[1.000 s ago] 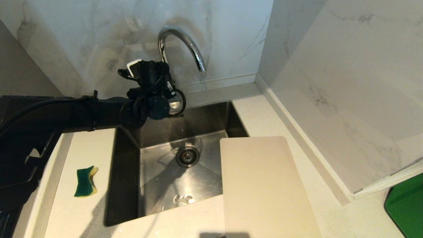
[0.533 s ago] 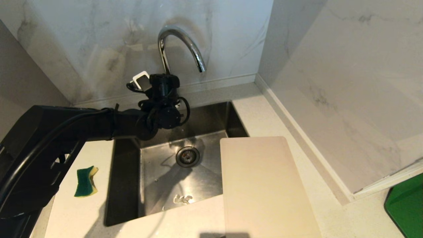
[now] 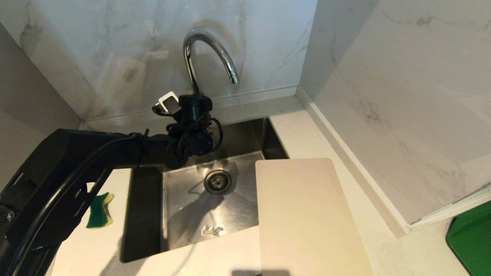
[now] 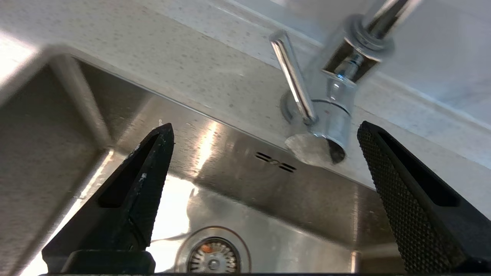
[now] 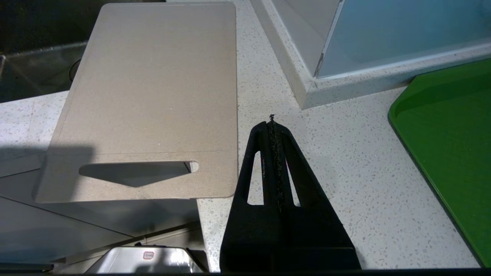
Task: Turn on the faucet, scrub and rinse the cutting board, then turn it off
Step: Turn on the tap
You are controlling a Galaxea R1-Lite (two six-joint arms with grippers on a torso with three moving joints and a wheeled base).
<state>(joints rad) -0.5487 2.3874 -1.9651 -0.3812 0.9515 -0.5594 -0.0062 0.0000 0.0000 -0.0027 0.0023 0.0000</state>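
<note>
Since a second ago your left gripper (image 4: 264, 130) has dropped toward the tall chrome gooseneck faucet (image 3: 207, 53), jaws spread wide and empty beside its thin lever (image 4: 293, 76). You see no water yet; everything remains. Rightward, the cream plastic cutting board (image 3: 307, 214) overhangs the steel sink (image 3: 180, 214), its slot cut off; your right gripper (image 5: 272, 126) is clenched empty
</note>
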